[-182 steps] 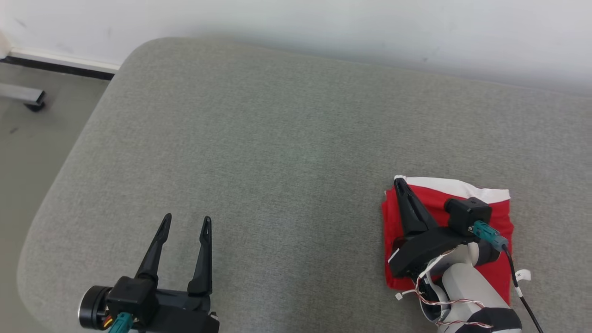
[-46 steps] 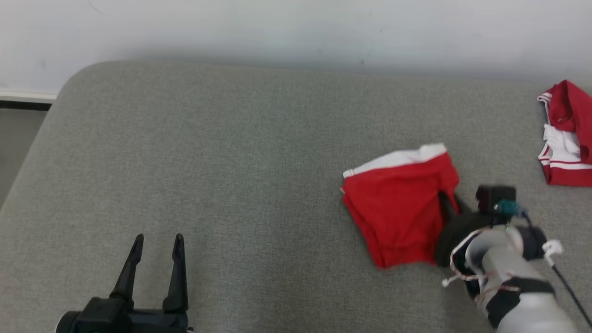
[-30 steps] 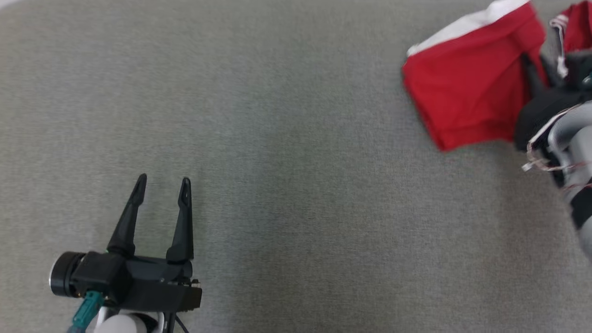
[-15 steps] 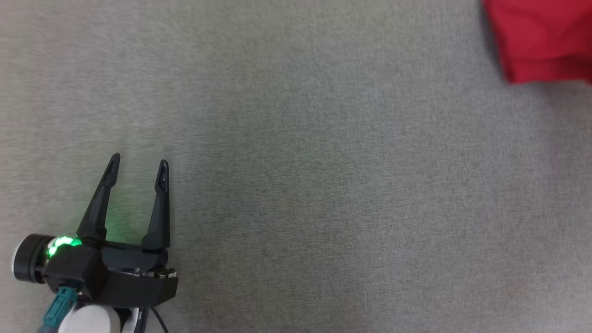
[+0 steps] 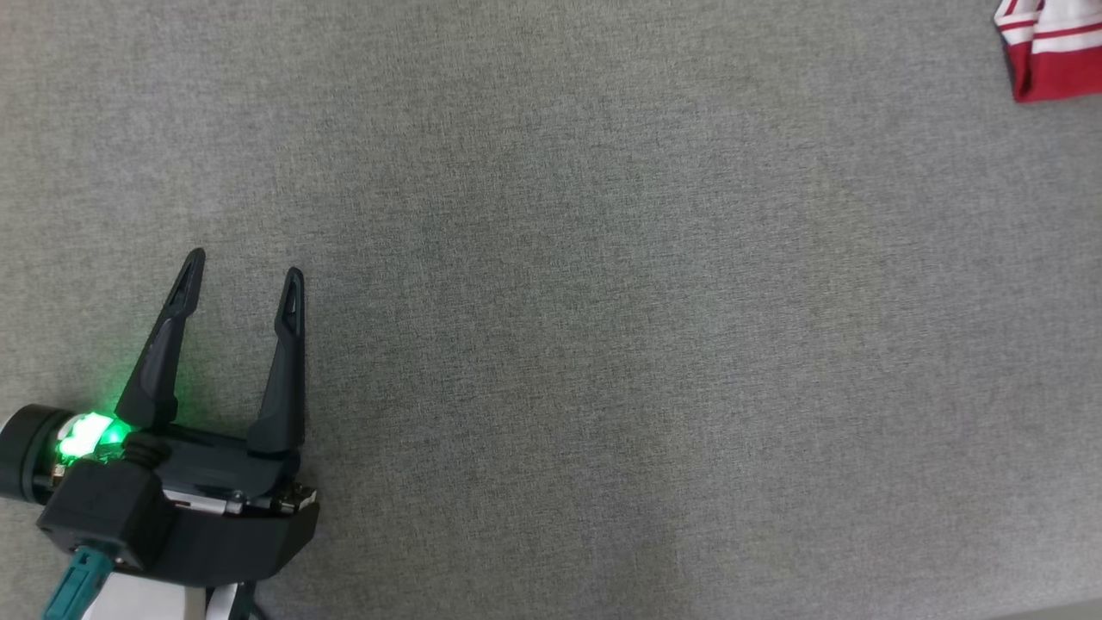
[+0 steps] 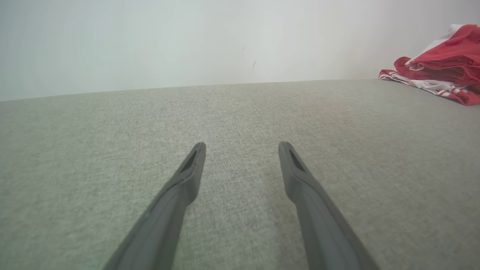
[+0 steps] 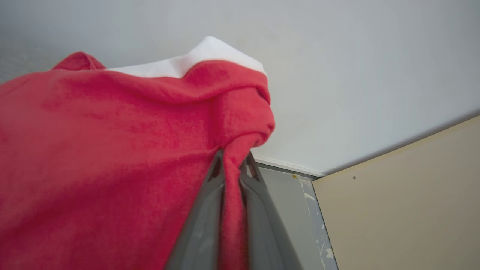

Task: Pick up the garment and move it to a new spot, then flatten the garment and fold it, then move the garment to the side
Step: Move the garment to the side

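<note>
The garment (image 7: 112,150), red with a white band, is folded and bunches up against the lens in the right wrist view. My right gripper (image 7: 233,165) is shut on a pinched edge of it, with red cloth squeezed between the two dark fingers. My left gripper (image 5: 244,265) hovers over the grey cushion (image 5: 603,344) at the lower left of the head view, open, nothing between its fingers (image 6: 187,176). Its wrist light glows green.
A second red-and-white striped garment (image 5: 1050,47) lies crumpled at the cushion's far right, also seen as a red heap (image 6: 442,63) by the white wall. Beyond the held cloth are a beige panel (image 7: 405,195) and grey floor (image 7: 288,202).
The head camera has swung down and left, so the folded garment and right arm have left its picture. The right gripper stays shut on the cloth; the left stays open.
</note>
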`<state>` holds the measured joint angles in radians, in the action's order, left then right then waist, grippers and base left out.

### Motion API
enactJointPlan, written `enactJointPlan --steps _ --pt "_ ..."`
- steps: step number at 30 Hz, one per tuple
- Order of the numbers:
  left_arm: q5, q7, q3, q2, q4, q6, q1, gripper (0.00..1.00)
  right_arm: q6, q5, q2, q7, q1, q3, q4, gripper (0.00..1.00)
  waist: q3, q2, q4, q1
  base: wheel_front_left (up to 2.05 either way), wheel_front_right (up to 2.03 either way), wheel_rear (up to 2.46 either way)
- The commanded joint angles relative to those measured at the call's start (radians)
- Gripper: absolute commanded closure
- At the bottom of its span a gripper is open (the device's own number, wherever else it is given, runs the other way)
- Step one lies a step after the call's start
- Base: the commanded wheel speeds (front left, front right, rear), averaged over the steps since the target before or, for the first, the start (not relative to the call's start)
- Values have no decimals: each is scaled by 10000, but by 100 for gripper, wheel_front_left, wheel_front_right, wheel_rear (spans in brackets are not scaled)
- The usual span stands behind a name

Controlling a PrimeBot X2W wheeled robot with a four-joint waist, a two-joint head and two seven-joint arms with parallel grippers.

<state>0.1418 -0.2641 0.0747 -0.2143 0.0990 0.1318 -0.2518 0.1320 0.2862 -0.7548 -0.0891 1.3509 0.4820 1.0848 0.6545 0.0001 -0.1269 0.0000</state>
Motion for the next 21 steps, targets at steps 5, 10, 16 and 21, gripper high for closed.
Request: enactJointPlan --steps 5,10,16,21 --pt "2 22 -31 3 -105 -28 7 0 -34 -100 -514 13 494 162 241 100 243 -1 125 0 0 0 0" --pt "-12 23 -47 76 -108 -28 -1 0 -34 -113 -454 145 641 -77 706 100 382 -1 215 0 0 0 0" --pt "-23 27 -100 111 -197 -29 -113 0 -34 -362 -444 -123 883 -230 1127 0 503 -1 342 0 0 0 0" --pt "-65 36 -150 195 -345 -29 -165 0 -34 -420 -170 -854 1103 -423 1163 0 279 -1 376 0 0 0 0"
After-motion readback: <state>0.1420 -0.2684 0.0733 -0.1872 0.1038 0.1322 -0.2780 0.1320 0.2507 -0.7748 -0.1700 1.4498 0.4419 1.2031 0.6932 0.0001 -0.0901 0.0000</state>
